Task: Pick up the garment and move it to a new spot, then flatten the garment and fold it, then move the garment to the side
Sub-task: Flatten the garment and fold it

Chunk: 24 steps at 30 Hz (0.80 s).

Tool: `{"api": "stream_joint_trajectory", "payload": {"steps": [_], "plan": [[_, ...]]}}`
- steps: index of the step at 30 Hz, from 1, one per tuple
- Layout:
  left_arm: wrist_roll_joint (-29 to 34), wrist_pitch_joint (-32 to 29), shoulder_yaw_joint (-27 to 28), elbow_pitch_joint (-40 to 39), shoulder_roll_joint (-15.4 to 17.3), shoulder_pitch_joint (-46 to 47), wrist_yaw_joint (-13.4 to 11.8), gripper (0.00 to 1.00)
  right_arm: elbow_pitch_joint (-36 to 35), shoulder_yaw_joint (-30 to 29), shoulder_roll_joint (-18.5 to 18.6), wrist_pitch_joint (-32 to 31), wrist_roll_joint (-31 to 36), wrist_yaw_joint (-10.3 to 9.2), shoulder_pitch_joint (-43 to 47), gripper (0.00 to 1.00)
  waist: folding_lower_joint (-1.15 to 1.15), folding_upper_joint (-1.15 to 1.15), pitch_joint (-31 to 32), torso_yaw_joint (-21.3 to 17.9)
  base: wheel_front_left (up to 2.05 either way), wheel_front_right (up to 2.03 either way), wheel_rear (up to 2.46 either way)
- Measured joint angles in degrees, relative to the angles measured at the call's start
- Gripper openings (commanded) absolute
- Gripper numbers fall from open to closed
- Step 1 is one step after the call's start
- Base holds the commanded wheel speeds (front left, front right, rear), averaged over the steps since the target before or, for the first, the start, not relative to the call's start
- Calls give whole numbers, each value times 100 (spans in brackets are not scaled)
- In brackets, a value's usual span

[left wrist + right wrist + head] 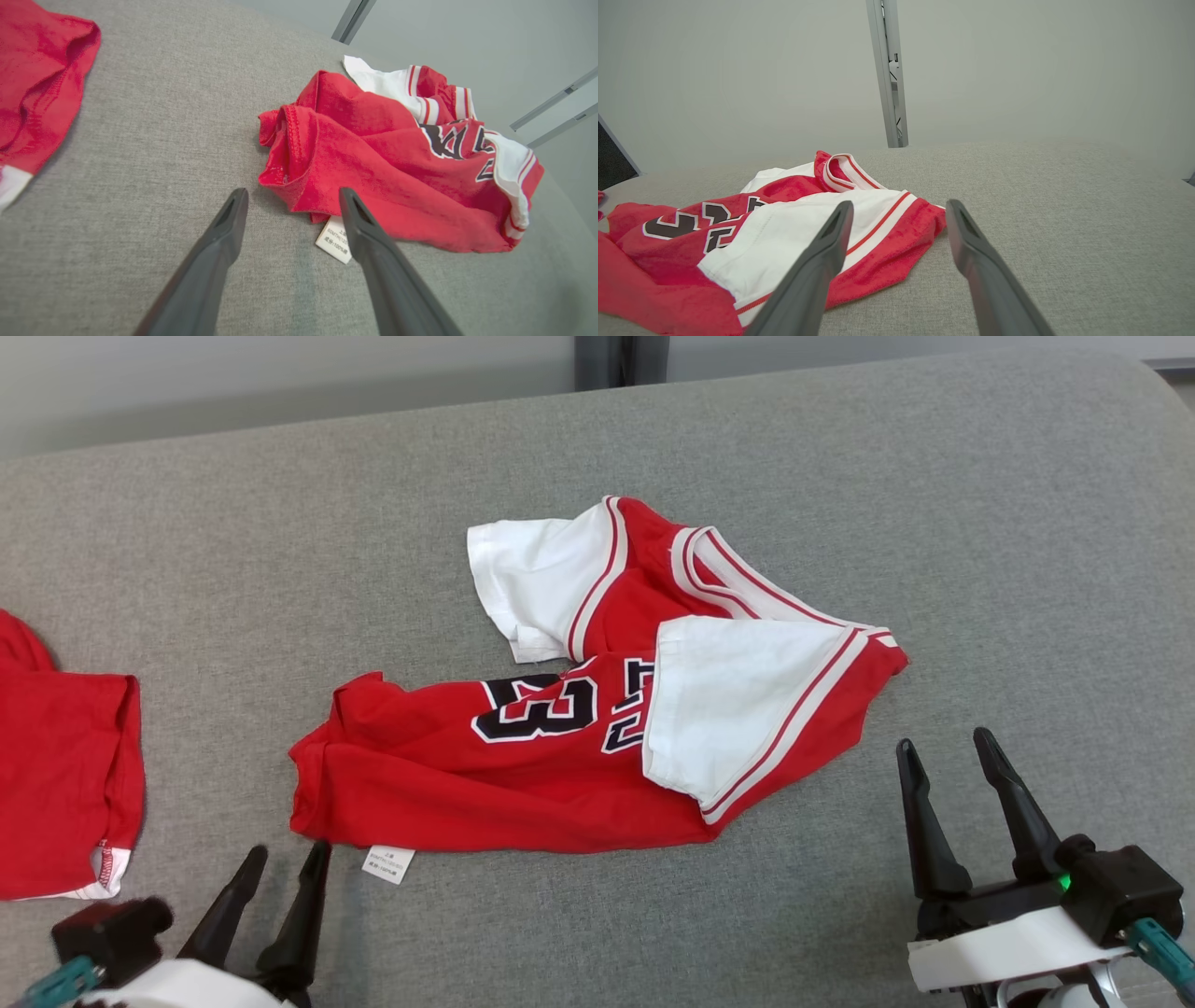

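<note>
Garment [523,775] is lying crumpled near the middle of the grey fabric surface [840,476], not flat. It is a red jersey with white sleeves edged in red-and-white stripe trim. A black number outlined in white is showing on the chest, reading 23, with more black lettering partly covered. One white sleeve is folding over the right part of the print, and the other white sleeve is sticking out toward the far side. The striped collar is sitting at the far right of the heap. The red body is stretching out to the left, with the hem bunching at the near-left corner. A white care label [388,864] is poking out from under the near hem, flat on the surface.

Left end effector [289,854] is spread wide, hovering just beside that near-left hem corner and the label; whether a finger is touching cloth, cannot tell. Left wrist view is showing the hem between the two fingertips, jersey [373,186] just ahead.

Right end effector [943,742] is also spread, sitting near the jersey's right edge, apart from it.

A second red garment [65,775] is lying at the far left of the surface, well apart.
</note>
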<state>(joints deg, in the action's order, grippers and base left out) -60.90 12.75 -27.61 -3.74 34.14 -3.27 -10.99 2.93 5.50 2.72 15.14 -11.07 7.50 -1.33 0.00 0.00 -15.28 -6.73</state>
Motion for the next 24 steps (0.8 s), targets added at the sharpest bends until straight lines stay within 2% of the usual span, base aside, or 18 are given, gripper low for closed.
{"api": "stream_joint_trajectory", "payload": {"steps": [6,12,14,17,19,21,22,24], "plan": [[811,-123,-510,468,26,706,35,100,-4,43,1,0,10,0,-110,100,0,0,-105,-35,0,0,0],[1126,-154,-673,850,51,883,-16,100,10,19,2,0,-21,0,-102,100,0,0,-151,-187,0,0,0],[1139,-111,-656,901,38,888,-40,84,12,19,2,0,-40,0,-99,100,0,0,-155,-219,0,0,0],[1158,-93,-645,981,69,892,-77,82,24,25,2,0,-51,0,-99,100,0,0,-151,-255,0,0,0],[1158,-89,-645,1003,67,892,-77,66,24,24,2,0,-59,0,-99,100,0,0,-143,-264,0,0,0],[1157,-91,-652,1020,65,892,-74,32,24,22,2,0,-59,0,-100,100,0,0,-130,-266,0,0,0],[1157,-100,-665,1032,66,893,-64,0,24,22,2,0,-60,0,-100,100,0,0,-125,-266,0,0,0],[1148,-165,-712,1094,54,940,-14,0,24,15,2,0,-59,0,-100,100,0,0,-106,-260,0,0,0]]}}
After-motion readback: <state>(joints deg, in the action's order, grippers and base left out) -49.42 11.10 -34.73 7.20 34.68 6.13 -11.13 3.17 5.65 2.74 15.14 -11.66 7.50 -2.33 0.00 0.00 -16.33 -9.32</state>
